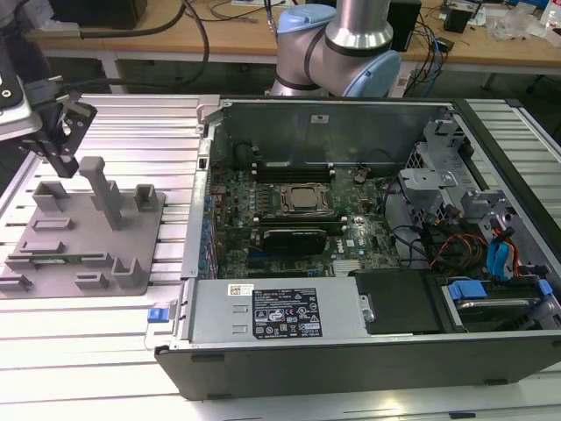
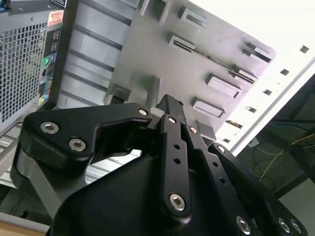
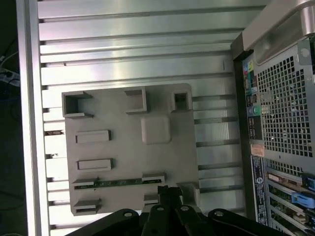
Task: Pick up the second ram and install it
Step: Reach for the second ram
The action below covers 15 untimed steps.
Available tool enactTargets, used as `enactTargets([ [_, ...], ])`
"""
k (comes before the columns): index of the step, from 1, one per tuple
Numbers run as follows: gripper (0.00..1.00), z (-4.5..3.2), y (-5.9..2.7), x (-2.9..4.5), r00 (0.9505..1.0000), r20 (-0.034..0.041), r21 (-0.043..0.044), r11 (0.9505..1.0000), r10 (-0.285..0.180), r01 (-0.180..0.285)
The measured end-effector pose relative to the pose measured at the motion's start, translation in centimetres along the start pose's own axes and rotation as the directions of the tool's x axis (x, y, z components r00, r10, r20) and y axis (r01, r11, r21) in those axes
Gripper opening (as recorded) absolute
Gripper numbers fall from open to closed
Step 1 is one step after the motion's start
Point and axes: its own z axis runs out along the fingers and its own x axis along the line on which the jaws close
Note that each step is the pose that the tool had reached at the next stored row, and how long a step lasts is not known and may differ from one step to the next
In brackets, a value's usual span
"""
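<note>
The second ram (image 1: 77, 258) is a thin green stick standing on edge in a slot near the front of the grey fixture plate (image 1: 53, 239). In the first wrist view the ram (image 3: 120, 183) runs between two grey holders on the plate (image 3: 123, 147). My black gripper (image 1: 67, 163) hangs above the plate's far corner at the exterior view's left. Its fingers look shut with nothing between them in both wrist views (image 3: 168, 191) (image 2: 170, 104). The gripper is apart from the ram.
A tall grey post rises from the plate just beside the gripper. The open computer case (image 1: 200, 189) lies to the exterior view's right, with a motherboard (image 1: 298, 200) and a black card (image 1: 302, 237) inside. The arm's base (image 1: 337, 44) stands behind the case.
</note>
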Motion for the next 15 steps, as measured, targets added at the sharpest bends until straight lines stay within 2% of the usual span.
enactTargets([
  [3,0.08,0.61,-0.32,0.48,1.0,0.0001,0.0,1.0,0.0,0.0],
  [6,0.08,1.45,-1.08,0.95,1.0,0.0,0.0,1.0,0.0,0.0],
  [10,0.08,1.93,-1.59,1.32,1.0,0.0,-0.0001,1.0,0.0,0.0],
  [15,0.08,2.43,-2.26,2.39,1.0,0.0,0.0,1.0,0.0,0.0],
])
